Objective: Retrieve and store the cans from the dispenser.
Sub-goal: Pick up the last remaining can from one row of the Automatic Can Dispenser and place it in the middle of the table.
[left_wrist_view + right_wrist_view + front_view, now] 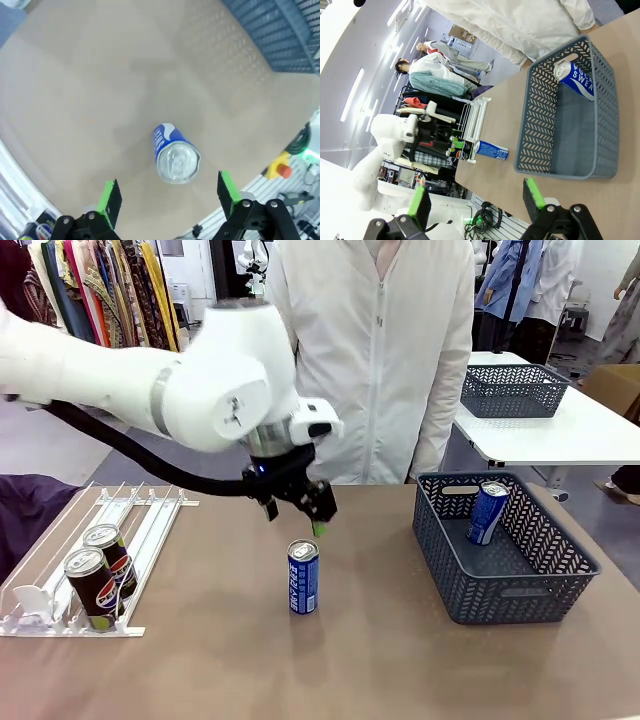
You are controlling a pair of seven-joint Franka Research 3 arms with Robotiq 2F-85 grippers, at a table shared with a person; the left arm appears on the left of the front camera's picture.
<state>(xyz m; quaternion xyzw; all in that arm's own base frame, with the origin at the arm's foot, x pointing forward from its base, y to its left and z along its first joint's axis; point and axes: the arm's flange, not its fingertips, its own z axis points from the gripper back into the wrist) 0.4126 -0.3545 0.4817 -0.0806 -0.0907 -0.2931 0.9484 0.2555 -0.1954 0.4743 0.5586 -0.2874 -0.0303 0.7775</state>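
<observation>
Front view: a person [380, 350] in a white coat stands across the table [200, 670]. The grey basket [520, 592] on the right holds a leaning blue can [488, 512], and two Pepsi cans [92, 587] sit in the dispenser [150, 525]. The left gripper [298, 518] hangs just above an upright blue SWEAT can [303, 578] at mid-table.

Left wrist view: the left gripper's [167, 192] jaws are spread wide, apart from the silver-topped blue SWEAT can [175, 155] below.

Right wrist view: the right gripper [476, 200] is released, grasping nothing, and the basket [540, 120] lies ahead.
</observation>
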